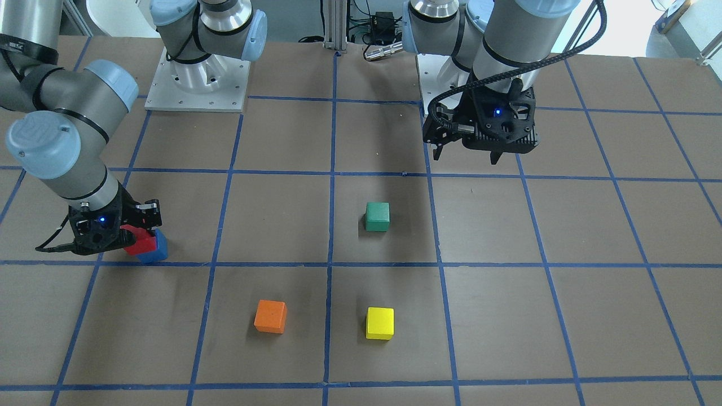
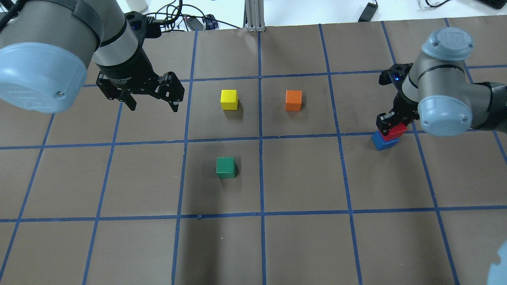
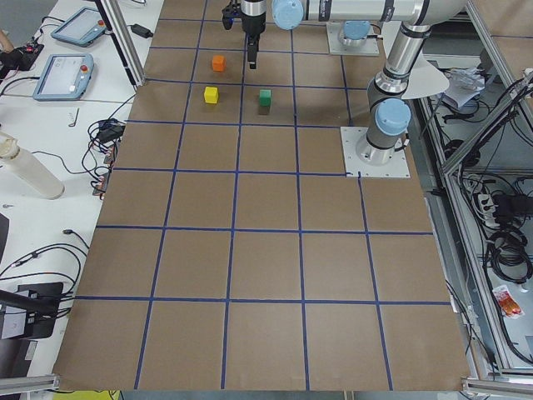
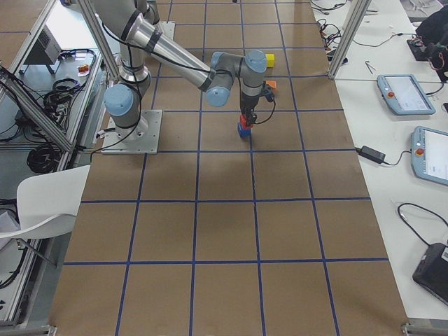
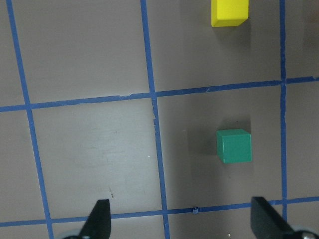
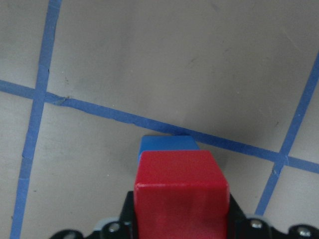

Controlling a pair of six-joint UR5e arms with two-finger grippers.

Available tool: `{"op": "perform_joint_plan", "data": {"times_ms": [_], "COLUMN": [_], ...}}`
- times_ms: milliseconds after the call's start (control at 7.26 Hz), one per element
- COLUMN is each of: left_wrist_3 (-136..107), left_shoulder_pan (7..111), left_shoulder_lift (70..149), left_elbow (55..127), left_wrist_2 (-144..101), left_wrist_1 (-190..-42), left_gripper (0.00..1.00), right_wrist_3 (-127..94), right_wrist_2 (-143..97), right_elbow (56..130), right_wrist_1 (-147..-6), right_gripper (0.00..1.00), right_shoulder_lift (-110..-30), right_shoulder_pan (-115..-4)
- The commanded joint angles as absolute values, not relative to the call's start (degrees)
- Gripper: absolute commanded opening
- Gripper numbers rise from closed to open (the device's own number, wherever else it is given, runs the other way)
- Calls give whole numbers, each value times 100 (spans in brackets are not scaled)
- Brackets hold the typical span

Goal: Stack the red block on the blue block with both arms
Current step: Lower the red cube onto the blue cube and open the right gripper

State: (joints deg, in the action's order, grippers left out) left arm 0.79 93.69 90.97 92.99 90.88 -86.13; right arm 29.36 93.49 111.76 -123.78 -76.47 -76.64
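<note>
The red block point(image 1: 140, 242) is held between the fingers of my right gripper point(image 1: 141, 232), directly on or just above the blue block point(image 1: 157, 250), a little offset from it. In the overhead view the red block point(image 2: 396, 132) covers most of the blue block point(image 2: 381, 141), with the right gripper point(image 2: 391, 124) shut on the red one. The right wrist view shows the red block point(image 6: 179, 184) close up, with the blue block's point(image 6: 167, 143) far edge showing behind it. My left gripper point(image 2: 154, 103) is open and empty, hanging above the table away from the blocks.
A green block point(image 2: 225, 167), a yellow block point(image 2: 229, 99) and an orange block point(image 2: 293, 100) lie apart on the brown table with blue tape lines point(image 2: 260, 138). The left wrist view looks down on the green block point(image 5: 234, 146) and the yellow block point(image 5: 229, 12).
</note>
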Motion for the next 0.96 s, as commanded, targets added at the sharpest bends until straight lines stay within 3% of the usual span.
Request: {"op": "perform_joint_plan", "data": {"times_ms": [0, 275, 826], "left_wrist_3": [79, 79, 79], "left_shoulder_pan": [9369, 9369, 9369], "left_shoulder_lift": [9097, 9105, 9105], "left_elbow": [9299, 9299, 9299], "left_wrist_2": [9088, 9088, 9088], "left_wrist_1": [-8613, -8613, -8578], "left_gripper": [100, 100, 100], "right_wrist_3": [2936, 2953, 2892], "right_wrist_2": [9360, 9343, 9404], "right_elbow": [11215, 11215, 11101], "right_wrist_1": [-12384, -12427, -12270], "right_gripper": [18, 96, 100], "right_shoulder_lift": [-7646, -7646, -7742], "right_shoulder_pan": [-7664, -7664, -7664]}}
